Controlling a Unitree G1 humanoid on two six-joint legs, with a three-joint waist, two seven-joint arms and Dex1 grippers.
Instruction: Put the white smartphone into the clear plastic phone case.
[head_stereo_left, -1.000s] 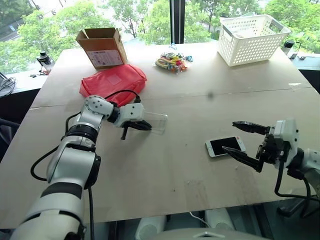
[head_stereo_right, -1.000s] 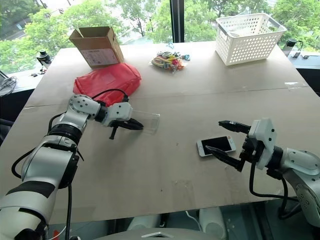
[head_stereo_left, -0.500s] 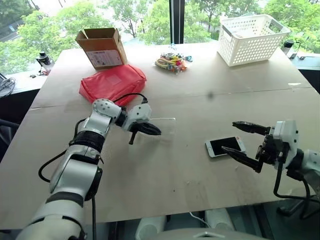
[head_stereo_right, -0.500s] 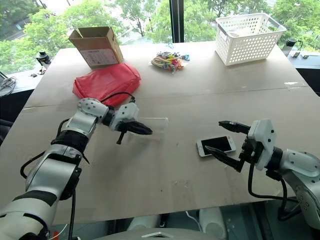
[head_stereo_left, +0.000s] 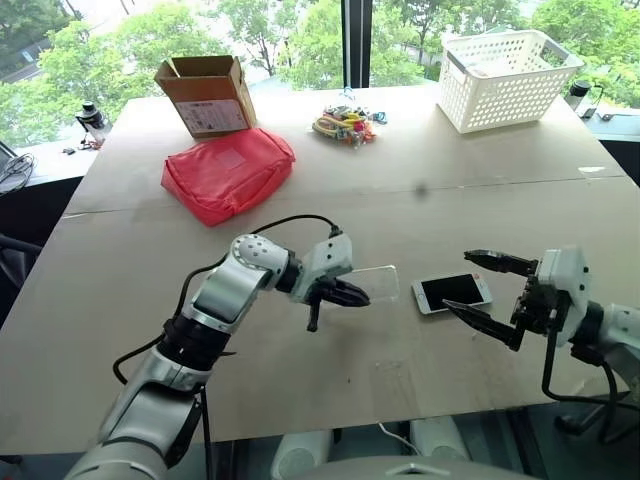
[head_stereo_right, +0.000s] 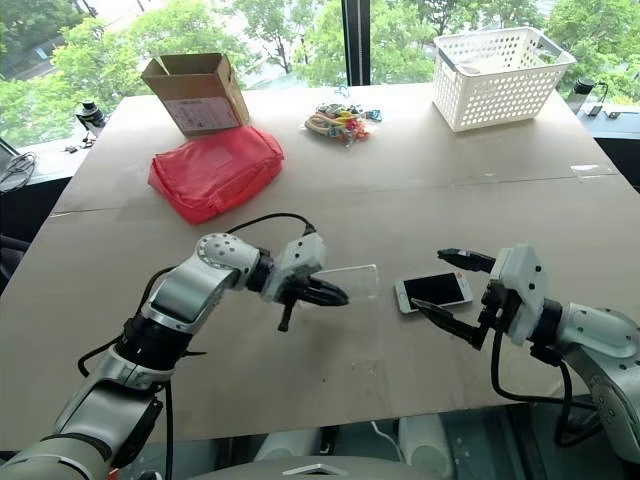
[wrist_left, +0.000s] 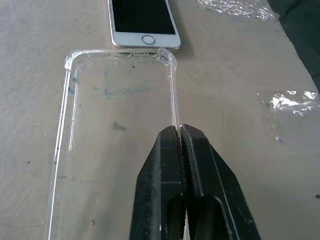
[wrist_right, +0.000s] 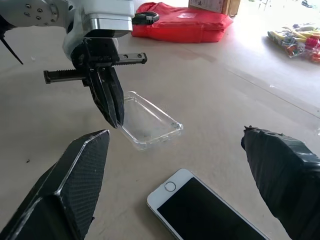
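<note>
The white smartphone (head_stereo_left: 452, 291) lies flat on the table, screen up, at the right. The clear plastic phone case (head_stereo_left: 378, 283) hangs just left of it, held roughly level a little above the table. My left gripper (head_stereo_left: 357, 298) is shut on the case's long rim, as the left wrist view shows (wrist_left: 179, 132). There the case's (wrist_left: 117, 125) far end nearly meets the phone's (wrist_left: 142, 22) home-button end. My right gripper (head_stereo_left: 458, 280) stands open above the phone, touching nothing. Seen from the right wrist, the phone (wrist_right: 200, 210) lies between its fingers.
A red pouch (head_stereo_left: 228, 170) and an open cardboard box (head_stereo_left: 205, 93) sit at the back left. A bundle of colourful items (head_stereo_left: 345, 124) lies at the back centre, and a white basket (head_stereo_left: 508, 75) stands at the back right. The table's front edge runs well below both grippers.
My left gripper has carried the clear case to the right and nearer to me, from beside the red pouch to just left of the phone. The right gripper has stayed put.
</note>
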